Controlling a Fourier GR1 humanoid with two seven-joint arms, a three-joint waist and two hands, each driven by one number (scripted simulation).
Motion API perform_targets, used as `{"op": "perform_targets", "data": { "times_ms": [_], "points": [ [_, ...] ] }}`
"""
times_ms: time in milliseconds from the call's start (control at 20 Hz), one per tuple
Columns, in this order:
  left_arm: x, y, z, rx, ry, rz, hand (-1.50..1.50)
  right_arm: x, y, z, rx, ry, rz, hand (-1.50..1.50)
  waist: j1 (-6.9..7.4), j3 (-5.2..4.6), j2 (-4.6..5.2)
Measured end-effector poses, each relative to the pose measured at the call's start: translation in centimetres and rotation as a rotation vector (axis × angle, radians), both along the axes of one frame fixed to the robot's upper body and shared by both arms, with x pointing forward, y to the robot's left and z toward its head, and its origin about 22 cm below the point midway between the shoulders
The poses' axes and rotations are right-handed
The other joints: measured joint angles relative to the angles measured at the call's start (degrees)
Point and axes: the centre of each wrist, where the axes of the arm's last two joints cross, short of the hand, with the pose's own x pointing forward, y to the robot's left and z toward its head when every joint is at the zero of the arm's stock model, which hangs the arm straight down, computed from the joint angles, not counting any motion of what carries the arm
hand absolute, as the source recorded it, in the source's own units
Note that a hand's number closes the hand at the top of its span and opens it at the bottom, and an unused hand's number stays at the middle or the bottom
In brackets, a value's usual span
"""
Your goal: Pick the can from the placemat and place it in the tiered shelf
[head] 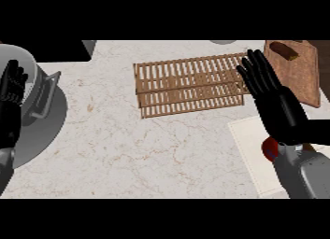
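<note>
You see two forearms with smooth grey casings, glossy and rounded, tapering toward the wrist. Each ends in a matte black hand: the left hand (pixel 6 105) and the right hand (pixel 274 100) have long, slim segmented fingers, a broad black palm and a black wrist section joining the grey shell.

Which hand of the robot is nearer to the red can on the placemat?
Right. The right hand is open just past the red can, its wrist partly covering it. The left hand rests open at the far left edge, to the left of the tiered shelf.
</note>
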Motion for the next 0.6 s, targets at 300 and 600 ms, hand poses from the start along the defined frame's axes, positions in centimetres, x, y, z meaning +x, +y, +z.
{"op": "perform_targets", "data": {
  "times_ms": [300, 600],
  "points": [
    [-0.6, -0.7, 0.8, -0.113, 0.061, -0.042, 0.0, 0.3, -8.1, 3.4, -0.219, -0.109, -0.036, 1.5, 0.48, 2.43, 1.94],
    [-1.5, -1.8, 1.8, -0.226, 0.141, -0.105, 0.0, -0.4, -16.1, 3.4, -0.557, 0.053, -0.162, -1.5, 0.39, 3.24, 3.6]
  ]
}}
